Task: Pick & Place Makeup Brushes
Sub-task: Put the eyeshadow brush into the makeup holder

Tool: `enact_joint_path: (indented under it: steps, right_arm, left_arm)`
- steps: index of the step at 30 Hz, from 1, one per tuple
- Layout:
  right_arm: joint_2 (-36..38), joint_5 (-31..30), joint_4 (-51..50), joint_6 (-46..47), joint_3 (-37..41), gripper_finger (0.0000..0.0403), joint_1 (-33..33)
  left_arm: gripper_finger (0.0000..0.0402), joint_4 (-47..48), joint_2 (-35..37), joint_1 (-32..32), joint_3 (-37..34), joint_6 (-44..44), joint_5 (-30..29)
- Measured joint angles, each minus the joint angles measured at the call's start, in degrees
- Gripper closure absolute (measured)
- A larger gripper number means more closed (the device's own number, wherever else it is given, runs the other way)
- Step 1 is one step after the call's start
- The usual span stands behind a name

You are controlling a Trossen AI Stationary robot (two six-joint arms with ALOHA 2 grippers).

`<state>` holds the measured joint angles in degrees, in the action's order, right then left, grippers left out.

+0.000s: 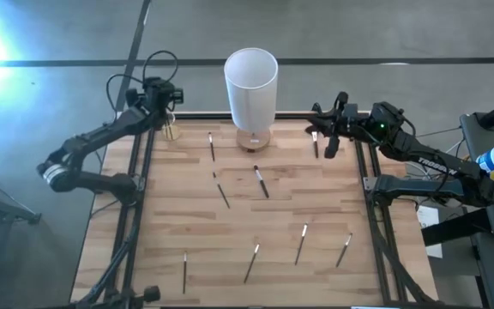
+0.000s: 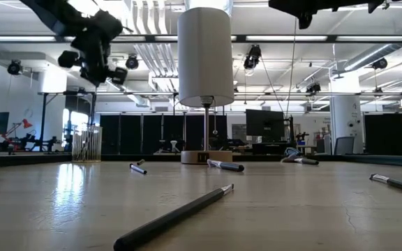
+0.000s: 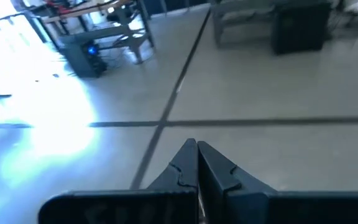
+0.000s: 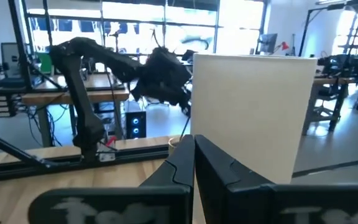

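Several makeup brushes lie flat and scattered on the wooden table, among them one in the middle [image 1: 261,181], one near the front [image 1: 252,262] and one [image 1: 315,144] under my right gripper. My left gripper [image 1: 154,86] [image 3: 197,146] hangs shut and high over the table's far left corner, close to the small clear cup [image 1: 172,130], pointing out over the floor. My right gripper [image 1: 317,124] [image 4: 194,140] is shut, level and high at the far right. It points at the tall white cylinder [image 1: 251,81]. No brush shows between either pair of fingers.
The white cylinder stands on a small wooden base [image 1: 253,139] at the middle of the far edge. In the low view one brush [image 2: 176,216] lies close to the camera. Dark frame rails [image 1: 135,197] run along the table's left and right sides.
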<state>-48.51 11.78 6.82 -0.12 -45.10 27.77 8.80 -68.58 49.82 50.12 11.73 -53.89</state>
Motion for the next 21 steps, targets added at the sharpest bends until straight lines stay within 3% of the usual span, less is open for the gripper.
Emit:
enact_joint_path:
  steps: [13,21]
  right_arm:
    - [0.0,-1.5,0.0,-0.4,0.0,0.0394,0.0]
    - [0.1,-1.4,-0.2,-0.6,0.0,0.0394,0.0]
  left_arm:
    - [0.0402,-9.9,-4.7,0.6,-10.2,1.9,-1.1]
    - [0.0398,-5.8,-4.7,0.3,-11.6,8.3,3.3]
